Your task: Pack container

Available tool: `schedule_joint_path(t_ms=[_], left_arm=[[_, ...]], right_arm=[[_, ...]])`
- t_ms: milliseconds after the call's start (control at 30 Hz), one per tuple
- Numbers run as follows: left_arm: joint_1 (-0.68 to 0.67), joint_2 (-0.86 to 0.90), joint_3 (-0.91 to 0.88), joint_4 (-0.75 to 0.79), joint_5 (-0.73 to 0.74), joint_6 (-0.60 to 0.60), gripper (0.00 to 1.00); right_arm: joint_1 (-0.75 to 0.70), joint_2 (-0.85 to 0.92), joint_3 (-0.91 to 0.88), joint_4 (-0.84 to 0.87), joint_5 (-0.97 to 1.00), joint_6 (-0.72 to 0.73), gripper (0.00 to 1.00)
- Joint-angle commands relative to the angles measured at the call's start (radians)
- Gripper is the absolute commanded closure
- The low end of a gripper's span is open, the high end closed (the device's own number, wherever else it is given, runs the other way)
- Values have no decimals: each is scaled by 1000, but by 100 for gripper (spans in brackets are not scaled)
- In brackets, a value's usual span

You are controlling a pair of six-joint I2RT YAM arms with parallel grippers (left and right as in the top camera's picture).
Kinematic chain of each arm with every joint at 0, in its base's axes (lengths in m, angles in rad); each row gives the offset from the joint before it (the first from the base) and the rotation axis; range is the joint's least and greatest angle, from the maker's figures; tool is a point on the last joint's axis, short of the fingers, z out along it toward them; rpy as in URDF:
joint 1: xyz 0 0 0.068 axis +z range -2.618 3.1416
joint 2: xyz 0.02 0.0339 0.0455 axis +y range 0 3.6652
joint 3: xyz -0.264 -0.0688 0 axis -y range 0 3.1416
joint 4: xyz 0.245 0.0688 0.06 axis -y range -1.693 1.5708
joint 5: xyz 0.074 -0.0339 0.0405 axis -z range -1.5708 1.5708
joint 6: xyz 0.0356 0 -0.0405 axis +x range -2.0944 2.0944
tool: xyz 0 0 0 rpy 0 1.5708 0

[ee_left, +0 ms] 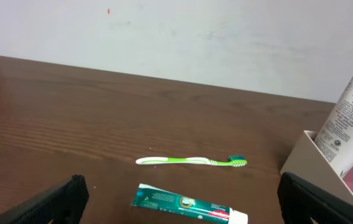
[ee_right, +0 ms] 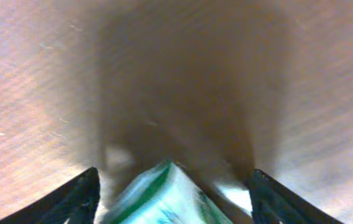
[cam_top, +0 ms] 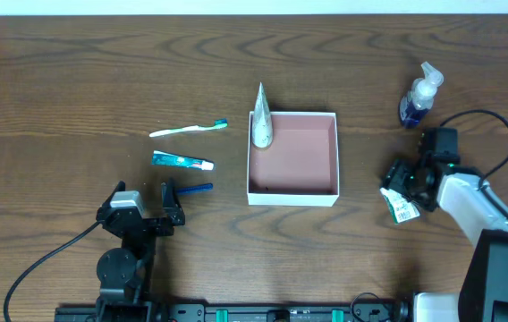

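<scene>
The container (cam_top: 300, 154), a white-walled square box with a pink inside, sits mid-table. A white tube (cam_top: 261, 123) leans in its back left corner. The left wrist view shows the box wall (ee_left: 307, 163) and the tube (ee_left: 350, 118). To the left lie a green toothbrush (cam_top: 189, 130) and a toothpaste tube (cam_top: 182, 161). My left gripper (cam_top: 170, 204) stands open near the front, with the toothpaste tube (ee_left: 186, 206) lying ahead between its fingers (ee_left: 58, 200). At the right my right gripper (cam_top: 401, 182) is open over a white-and-green packet (cam_top: 401, 207), which shows between the fingers (ee_right: 71, 200) with gaps on both sides.
A blue pump bottle (cam_top: 418, 97) stands at the back right, just behind the right arm. A small blue item (cam_top: 197, 189) lies beside the left gripper. The right arm's black cable (cam_top: 495, 125) loops over the table at the far right.
</scene>
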Motion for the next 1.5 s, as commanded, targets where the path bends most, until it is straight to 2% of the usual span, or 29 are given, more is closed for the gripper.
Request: schedule_joint_path(t_ms=[0, 167, 300, 467, 1000, 1467], left_arm=[[5, -6, -21, -37, -11, 16, 2], [5, -6, -21, -37, -11, 16, 2], [5, -6, -21, -37, -11, 16, 2], [5, -6, -21, -37, -11, 16, 2], [5, -6, -21, -37, -11, 16, 2], [5, -6, -21, -37, -11, 16, 2]], right_arm=[[-24, 27, 73, -105, -43, -37, 19], [-23, 27, 256, -382, -44, -189, 11], [-22, 27, 332, -479, -43, -270, 10], [-21, 29, 326, -483, -44, -340, 10], [25, 29, 247, -473, -58, -368, 10], [25, 31, 86, -280, -50, -368, 11]])
